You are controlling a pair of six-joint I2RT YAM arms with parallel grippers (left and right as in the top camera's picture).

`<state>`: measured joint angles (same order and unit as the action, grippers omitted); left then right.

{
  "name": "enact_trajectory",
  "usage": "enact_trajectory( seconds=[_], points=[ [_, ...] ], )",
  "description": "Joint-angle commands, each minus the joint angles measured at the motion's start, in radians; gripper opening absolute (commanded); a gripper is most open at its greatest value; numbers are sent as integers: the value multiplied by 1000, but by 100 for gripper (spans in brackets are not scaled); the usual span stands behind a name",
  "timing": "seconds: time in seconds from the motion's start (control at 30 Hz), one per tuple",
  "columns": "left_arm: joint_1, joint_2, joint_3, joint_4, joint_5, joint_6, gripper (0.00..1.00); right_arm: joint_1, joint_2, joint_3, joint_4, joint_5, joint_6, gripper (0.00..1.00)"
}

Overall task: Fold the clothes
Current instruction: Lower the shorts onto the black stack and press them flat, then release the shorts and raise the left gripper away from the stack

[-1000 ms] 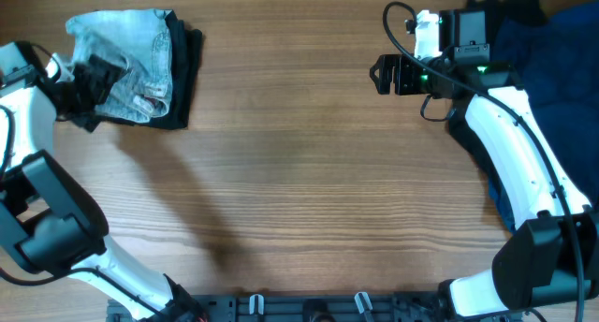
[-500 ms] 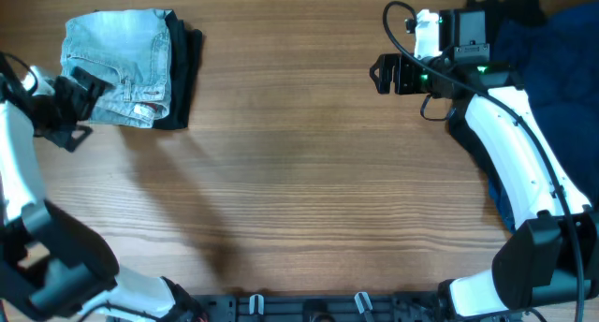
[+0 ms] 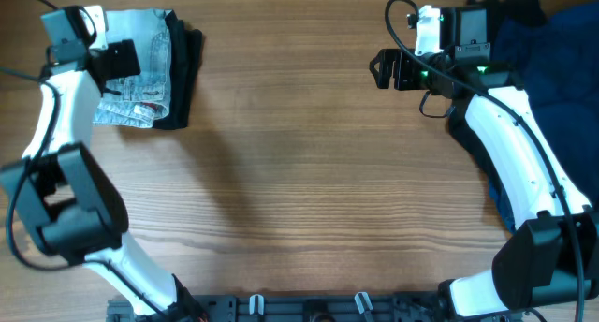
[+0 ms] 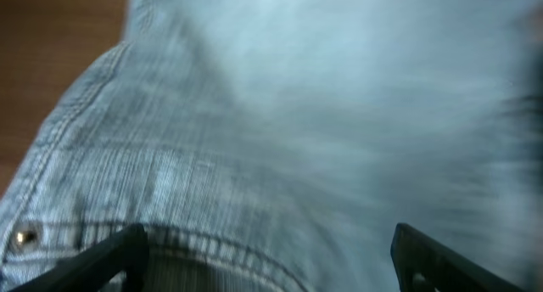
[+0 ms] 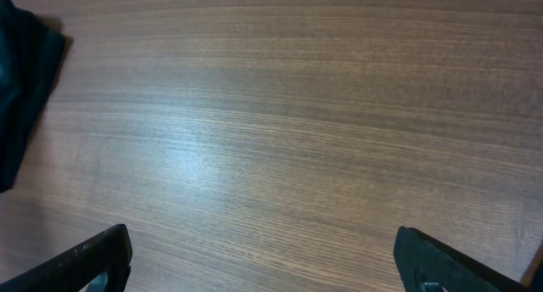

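Denim shorts [image 3: 140, 95] lay beneath the wide-spread, empty left gripper [image 4: 267, 245], which probably needed to press flat to smooth them.

The light-blue faded denim shorts [image 3: 150, 79] lie folded into a compact, roughly rectangular bundle at the far left corner of the wooden bench [image 3: 299, 172]. They rest on top of a folded black garment [image 3: 184, 74], whose edge shows along the bundle's right side. Seen close up, the denim is pale and worn, with double rows of stitching along a seam. A dark navy garment [image 3: 557, 51] lies loosely heaped at the far right corner, well apart from the shorts.
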<state>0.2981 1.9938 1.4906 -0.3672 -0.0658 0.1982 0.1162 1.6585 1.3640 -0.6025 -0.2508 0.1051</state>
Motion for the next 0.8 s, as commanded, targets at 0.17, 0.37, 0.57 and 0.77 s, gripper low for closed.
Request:
enact_trajectory(
  seconds=[0.17,0.37,0.57,0.77],
  points=[
    [40,282,1,103,-167,-30,97,2,9,8,-11,-23,0,100],
    [29,280,1,134,-144,-31,100,2,10,8,-7,-23,2,100],
    [-22,130,1,129,-144,-71,100,2,10,9,15,-24,9,100],
    [-90,-101,1,43,-131,-135,100,2,-16,13,65,-20,3,100]
  ],
)
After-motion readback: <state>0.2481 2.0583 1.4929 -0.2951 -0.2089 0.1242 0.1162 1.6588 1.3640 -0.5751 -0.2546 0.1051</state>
